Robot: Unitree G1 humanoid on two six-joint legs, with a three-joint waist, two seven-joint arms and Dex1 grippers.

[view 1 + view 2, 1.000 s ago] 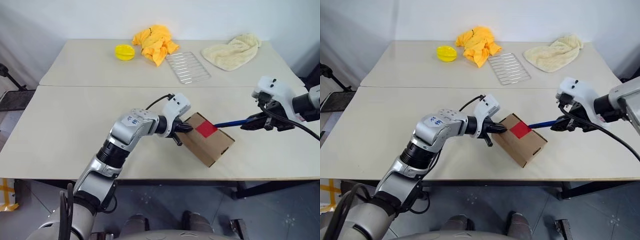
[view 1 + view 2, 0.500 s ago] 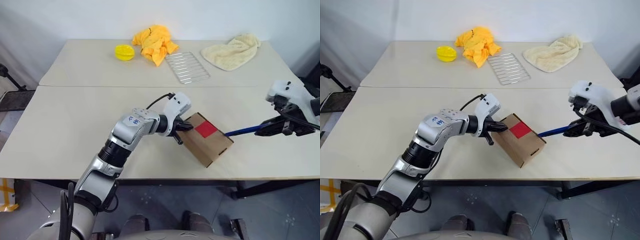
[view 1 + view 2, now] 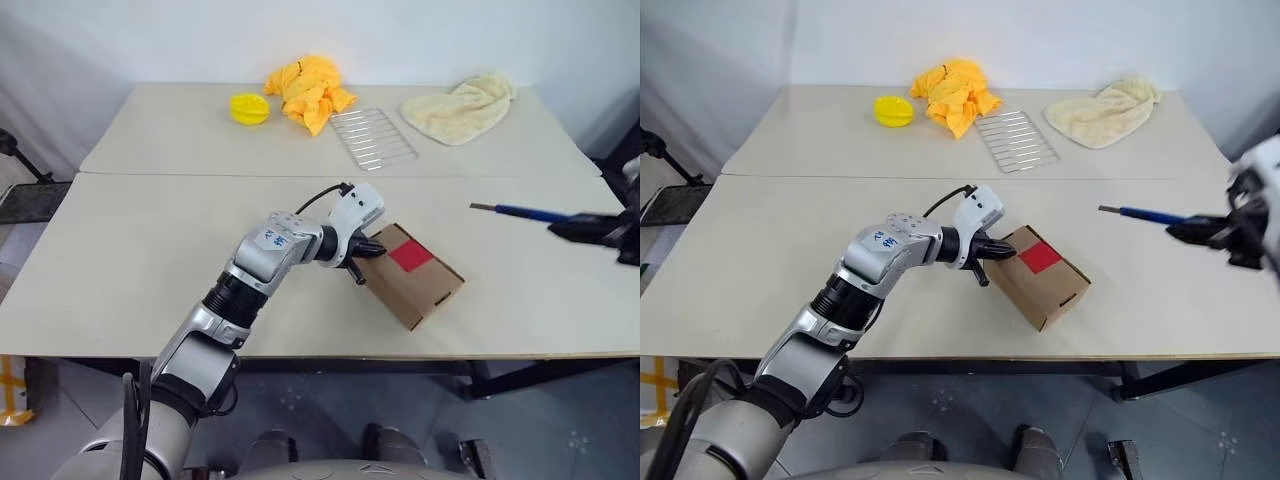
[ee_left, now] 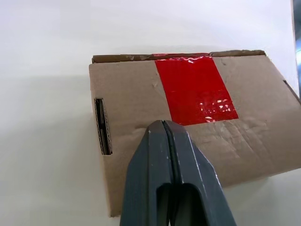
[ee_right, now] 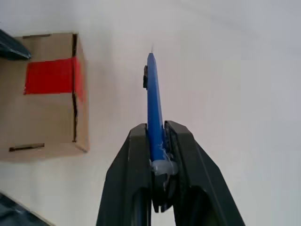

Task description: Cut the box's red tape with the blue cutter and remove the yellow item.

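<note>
1. Bracing the box (image 3: 412,283) comes first: the left gripper (image 3: 368,248), its two black fingers (image 4: 170,179) pressed fully together and holding nothing, pushes its tip against the box's far-left end on the front table (image 3: 130,270). I'd judge it should keep that firm push so the box cannot skid or turn.

2. The box is plain brown cardboard, matte and a bit creased, sitting skewed to the table edge, with a slot in one side. The red tape (image 3: 411,257) is a glossy, slightly wrinkled strip across the top seam. From the wrist views the flap edges look rough near the tape; whether the seam is fully cut I cannot tell, and the flaps lie shut. The yellow item is presumably inside.

3. Further right, well apart from the box, the right gripper (image 3: 1200,229) is clamped narrowly on the blue cutter (image 3: 1140,214), a slim smooth stick, held above the table with its tip towards the box. If another pass is needed, I'd bring the tip in low along the seam; if not, put it down and lift a flap.

4. On the far table lie a wire rack (image 3: 373,135), a crumpled orange cloth (image 3: 308,88), a round yellow disc (image 3: 248,107) and a cream towel (image 3: 458,100), soft and nubbly.
</note>
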